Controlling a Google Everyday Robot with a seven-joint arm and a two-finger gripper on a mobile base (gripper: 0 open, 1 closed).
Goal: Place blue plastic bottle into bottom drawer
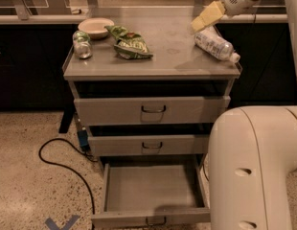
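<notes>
On the grey metal cabinet [173, 54] sit a small shiny can [82, 46], a shallow white bowl [95, 27] and a crumpled green bag [129, 43]. Below, the bottom grey metal drawer [149, 189] is pulled open. The yellowish gripper [207, 17] hangs over the far end of the clear bluish plastic bottle [215, 45], which lies on the top's right edge; I cannot tell whether the gripper is spread or pressed together

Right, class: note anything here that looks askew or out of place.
The blue plastic bottle lies on its side near the right edge of the cabinet top; the bottom drawer hangs open, empty. The claw hangs close to the bottle.
</notes>
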